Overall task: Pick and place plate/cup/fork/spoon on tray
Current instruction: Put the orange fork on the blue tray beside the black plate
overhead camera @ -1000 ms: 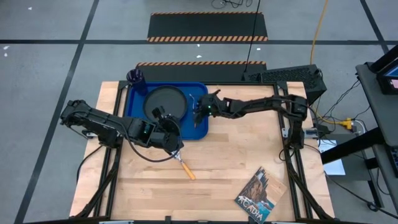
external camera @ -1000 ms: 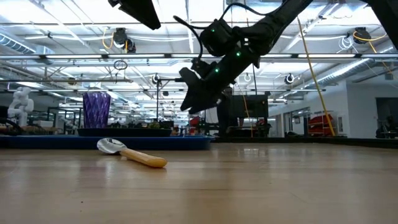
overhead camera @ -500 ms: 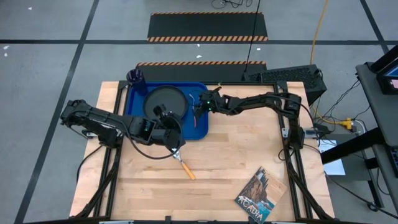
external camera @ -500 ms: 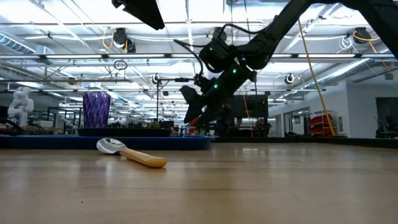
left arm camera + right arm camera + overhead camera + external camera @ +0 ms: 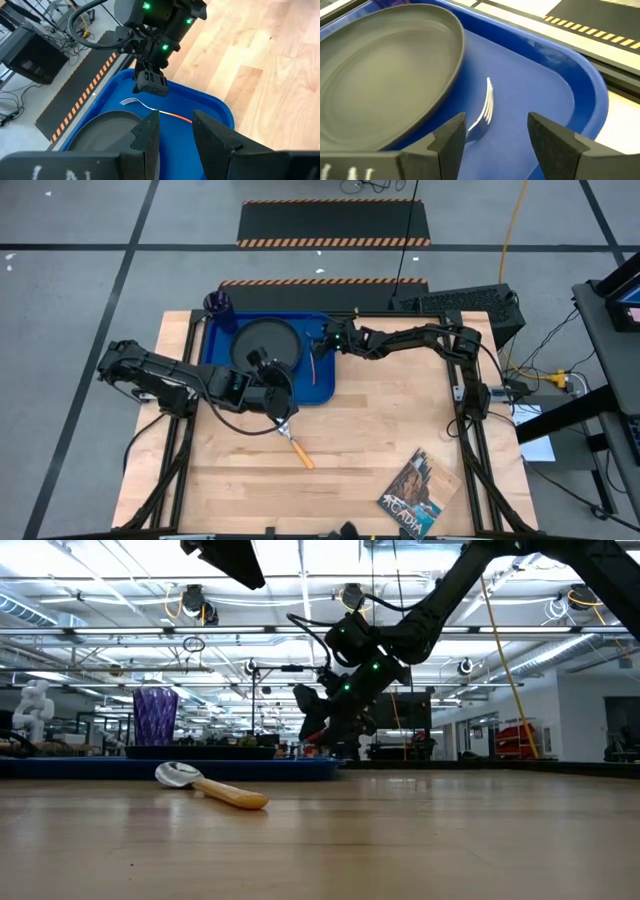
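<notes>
My right pincer [image 5: 326, 343] hangs over the right part of the tray [image 5: 322, 394], a little above centre of the high view, its fingers [image 5: 451, 137] spread and pinching nothing. In the right wrist view the fork [image 5: 484, 111] lies flat on the blue tray floor between those spread fingers, tines pointing away from me, just beside the plate [image 5: 380, 70]. In the left wrist view the orange handle runs off from the tines toward my left fingers [image 5: 150, 135].

My left pincer [image 5: 283, 412] sits at the tray's lower right corner in the high view, fingers parted and holding nothing. Just beyond it, on the bare tabletop [image 5: 370, 450], lies the spoon [image 5: 297, 445], centre-low in the frame, its yellow-orange handle pointing to the lower right. In the low view the spoon [image 5: 210, 786] rests at left of centre, bowl toward the tray.

The plate [image 5: 266, 342] sits in the middle of the tray, upper centre-left of the high view. The cup [image 5: 221, 307] stands upright at the tray's upper left corner; in the low view it stands at the far left [image 5: 154, 716]. A booklet [image 5: 415, 495] lies on the tabletop at lower right, well apart from everything else.
</notes>
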